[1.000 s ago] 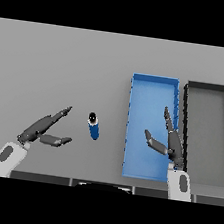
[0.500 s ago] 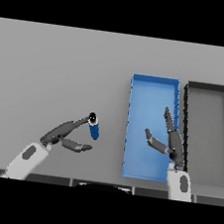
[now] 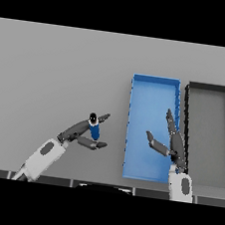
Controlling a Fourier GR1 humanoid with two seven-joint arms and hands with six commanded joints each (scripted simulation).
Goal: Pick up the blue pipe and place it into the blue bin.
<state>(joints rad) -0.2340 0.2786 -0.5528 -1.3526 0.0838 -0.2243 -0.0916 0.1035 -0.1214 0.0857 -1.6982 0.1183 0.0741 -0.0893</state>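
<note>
The blue pipe (image 3: 94, 129), short with a dark top end, stands on the grey table left of the blue bin (image 3: 156, 79). My left hand (image 3: 78, 131) has come up from the lower left and is open around the pipe: straight fingers reach past its far side and the thumb lies on its near side. I cannot tell whether they touch it. My right hand (image 3: 175, 145) is open, hovering over the lower right part of the blue bin with nothing in it.
A dark grey bin (image 3: 211, 88) stands directly right of the blue bin, with their long sides next to each other. Both bins are rectangular and run away from me. Bare grey table stretches to the left and far side.
My left hand has moved right and forward, from well left of the pipe to around it. The pipe and the right hand have stayed almost where they were.
</note>
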